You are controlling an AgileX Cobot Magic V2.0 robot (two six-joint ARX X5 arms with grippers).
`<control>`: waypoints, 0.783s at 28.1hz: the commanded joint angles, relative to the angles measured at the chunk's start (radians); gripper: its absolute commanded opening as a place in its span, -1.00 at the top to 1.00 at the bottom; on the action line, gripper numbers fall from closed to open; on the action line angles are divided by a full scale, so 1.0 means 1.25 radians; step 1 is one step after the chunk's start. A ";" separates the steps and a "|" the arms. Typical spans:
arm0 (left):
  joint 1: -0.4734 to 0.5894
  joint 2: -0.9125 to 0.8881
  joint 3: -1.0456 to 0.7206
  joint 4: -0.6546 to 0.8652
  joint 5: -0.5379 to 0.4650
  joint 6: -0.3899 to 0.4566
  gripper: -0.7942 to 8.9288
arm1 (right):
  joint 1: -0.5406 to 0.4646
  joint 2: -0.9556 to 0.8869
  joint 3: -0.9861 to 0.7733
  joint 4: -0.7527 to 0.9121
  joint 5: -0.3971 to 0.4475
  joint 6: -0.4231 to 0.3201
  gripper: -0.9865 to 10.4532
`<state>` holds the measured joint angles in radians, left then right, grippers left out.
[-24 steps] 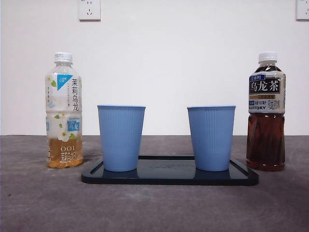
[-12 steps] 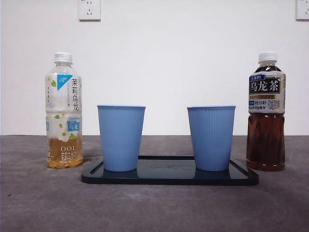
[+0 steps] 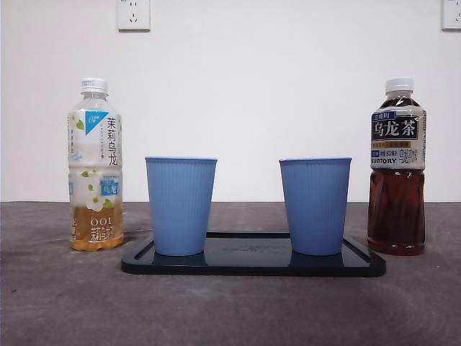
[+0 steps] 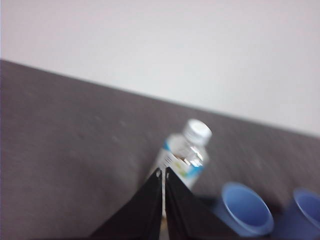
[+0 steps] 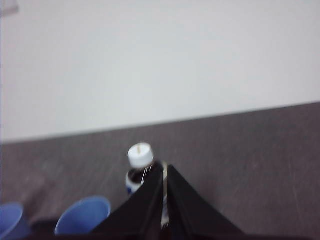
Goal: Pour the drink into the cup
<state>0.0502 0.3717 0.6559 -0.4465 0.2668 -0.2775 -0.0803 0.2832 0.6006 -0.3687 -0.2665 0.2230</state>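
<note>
Two blue ribbed cups, one on the left [image 3: 181,205] and one on the right [image 3: 315,205], stand upright on a black tray [image 3: 253,263]. A pale jasmine tea bottle [image 3: 95,166] with a white cap stands left of the tray. A dark oolong tea bottle [image 3: 397,167] stands right of it. Neither arm shows in the front view. My left gripper [image 4: 163,173] is shut and empty, high on the near side of the pale bottle [image 4: 186,152]. My right gripper [image 5: 164,170] is also shut and empty, high on the near side of the dark bottle [image 5: 138,167].
A white wall with two power sockets [image 3: 133,14] rises behind the dark grey table [image 3: 230,310]. Bare table surface lies in front of the tray and beyond both bottles.
</note>
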 commanded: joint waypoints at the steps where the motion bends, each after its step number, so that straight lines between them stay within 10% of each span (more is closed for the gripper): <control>1: 0.001 0.066 0.054 -0.043 0.093 0.081 0.82 | -0.001 0.060 0.061 -0.068 -0.035 -0.069 0.81; 9: -0.030 0.193 0.141 -0.217 0.213 0.204 0.82 | 0.023 0.175 0.163 -0.281 -0.120 -0.170 0.81; 22: -0.109 0.210 0.154 -0.337 0.212 0.279 0.82 | 0.150 0.186 0.167 -0.447 -0.076 -0.230 0.81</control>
<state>-0.0830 0.6292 0.8268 -0.8726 0.5270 0.0547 0.1043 0.5114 0.7952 -0.9325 -0.3634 -0.0528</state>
